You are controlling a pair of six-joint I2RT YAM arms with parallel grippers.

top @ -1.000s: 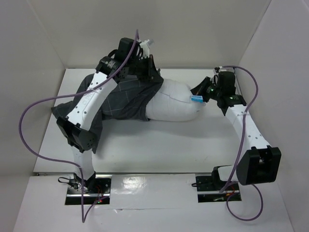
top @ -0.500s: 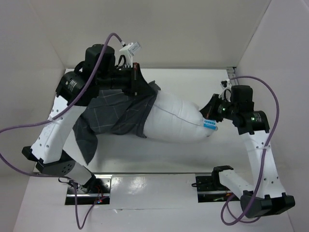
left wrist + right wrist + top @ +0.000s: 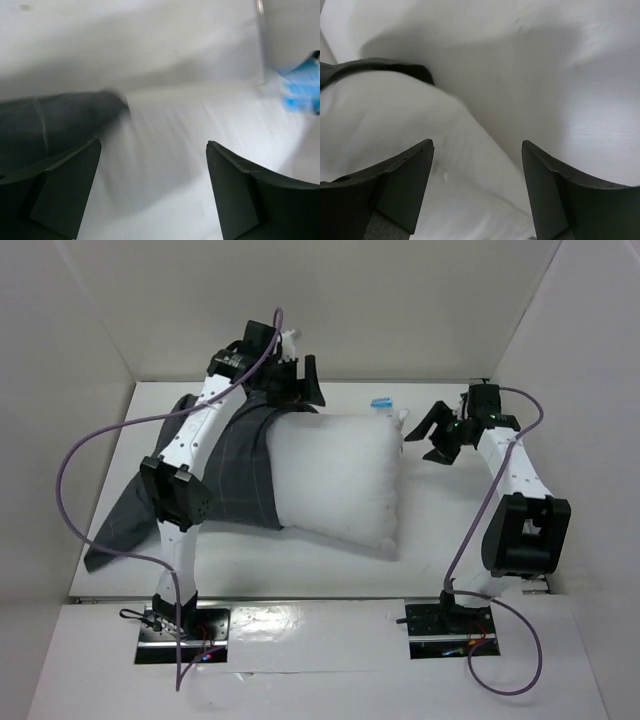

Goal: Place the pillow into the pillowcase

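You had just let go: left jaws and right jaws were wide open, holding nothing. The pillow (image 3: pixel 335 480) lay on the tabletop (image 3: pixel 440 530), only its 9 o'clock end in the case (image 3: pixel 245 472). It needed more pushing.

- Lying partly hidden inside the pillowcase (image 3: pixel 245 480): the left end of the pillow (image 3: pixel 335 485).
- Smearing in the left wrist view and running off the right edge: blue tag (image 3: pixel 300 90).
- Covering part of the pillowcase: left arm (image 3: pixel 190 440).
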